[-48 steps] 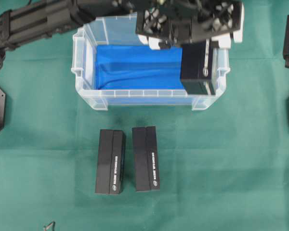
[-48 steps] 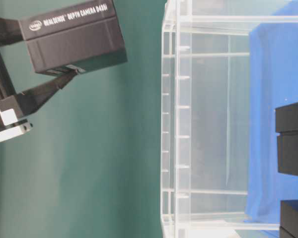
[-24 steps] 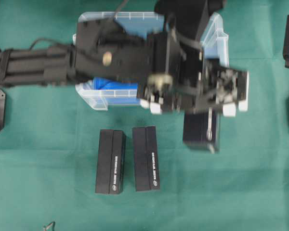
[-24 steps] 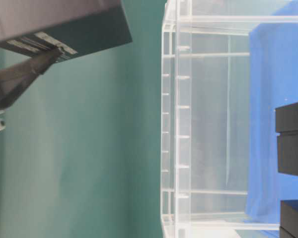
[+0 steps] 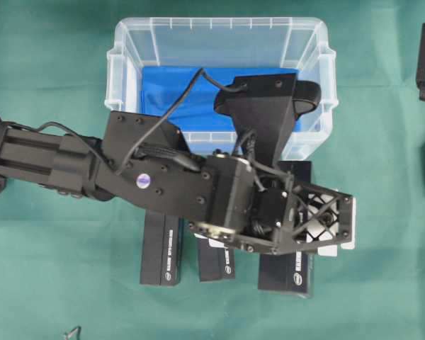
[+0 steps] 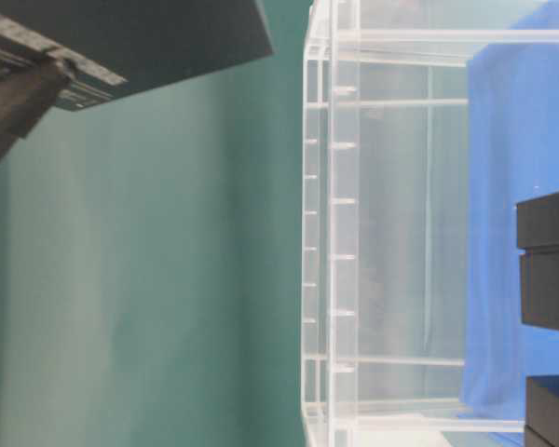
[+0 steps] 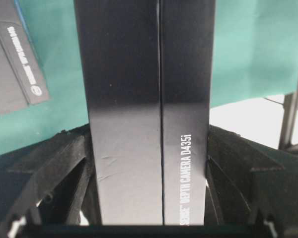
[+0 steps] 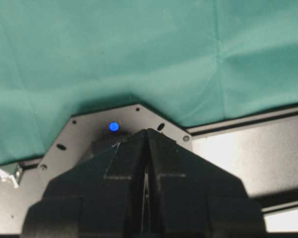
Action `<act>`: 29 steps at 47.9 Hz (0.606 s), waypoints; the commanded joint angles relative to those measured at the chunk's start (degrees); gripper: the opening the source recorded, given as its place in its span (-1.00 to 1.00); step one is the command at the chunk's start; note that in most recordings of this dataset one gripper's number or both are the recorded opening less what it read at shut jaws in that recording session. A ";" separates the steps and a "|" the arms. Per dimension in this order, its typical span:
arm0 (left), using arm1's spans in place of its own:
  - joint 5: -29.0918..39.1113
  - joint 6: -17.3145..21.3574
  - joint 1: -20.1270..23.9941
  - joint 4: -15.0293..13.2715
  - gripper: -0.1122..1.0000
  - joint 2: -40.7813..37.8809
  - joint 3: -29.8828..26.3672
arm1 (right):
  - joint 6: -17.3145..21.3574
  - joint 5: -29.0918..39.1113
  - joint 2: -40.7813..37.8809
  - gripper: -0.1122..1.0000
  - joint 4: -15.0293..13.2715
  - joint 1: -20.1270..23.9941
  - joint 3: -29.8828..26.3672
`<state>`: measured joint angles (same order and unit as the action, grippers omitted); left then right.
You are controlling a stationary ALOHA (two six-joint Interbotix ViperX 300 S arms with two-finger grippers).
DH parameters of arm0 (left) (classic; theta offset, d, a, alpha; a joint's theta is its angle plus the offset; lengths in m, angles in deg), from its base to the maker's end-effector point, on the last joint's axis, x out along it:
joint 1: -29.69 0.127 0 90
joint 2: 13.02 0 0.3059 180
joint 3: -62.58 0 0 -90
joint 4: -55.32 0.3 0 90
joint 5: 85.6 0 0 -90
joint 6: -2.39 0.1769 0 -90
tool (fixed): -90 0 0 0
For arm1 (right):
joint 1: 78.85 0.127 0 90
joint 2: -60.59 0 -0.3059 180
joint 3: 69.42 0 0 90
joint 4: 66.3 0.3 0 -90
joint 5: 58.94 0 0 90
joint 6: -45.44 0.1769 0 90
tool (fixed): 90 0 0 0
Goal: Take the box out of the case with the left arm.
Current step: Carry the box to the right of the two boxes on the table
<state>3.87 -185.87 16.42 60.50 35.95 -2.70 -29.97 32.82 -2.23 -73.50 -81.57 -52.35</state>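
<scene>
Left gripper (image 5: 319, 225) is closed on the long sides of the black box (image 7: 149, 109), its jaws spread about as wide as the box. It carries the box outside the case (image 5: 120, 78), above the green cloth (image 5: 382, 212), just right of two other boxes (image 5: 162, 255). To finish well, I think the arm should lower straight down and keep the box level and parallel to its neighbours, with a small gap. It should release only when the bottom rests flat. Right gripper (image 8: 145, 163) is closed and holds nothing.
</scene>
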 commanded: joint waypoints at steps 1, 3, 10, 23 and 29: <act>-0.18 0.00 0.09 0.35 0.35 1.85 -0.18 | 0.09 0.53 0.00 -0.80 0.26 -0.09 -0.70; -0.18 -0.09 0.18 0.44 0.35 2.02 0.18 | 0.09 0.79 0.09 -0.80 0.26 -0.09 -0.70; -0.62 -0.09 0.79 0.53 0.35 2.72 2.37 | 0.09 1.14 0.00 -0.80 0.18 -0.09 -0.70; -5.19 -1.58 1.58 0.44 0.35 3.78 10.20 | 0.09 1.05 0.00 -0.80 0.18 -0.09 -0.70; -8.88 -3.43 1.67 0.44 0.35 3.96 14.85 | 0.09 1.14 0.00 -0.80 0.18 -0.09 -0.62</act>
<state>-2.90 -188.51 17.82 60.77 36.39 10.66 -29.88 33.87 -2.23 -73.41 -81.57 -52.35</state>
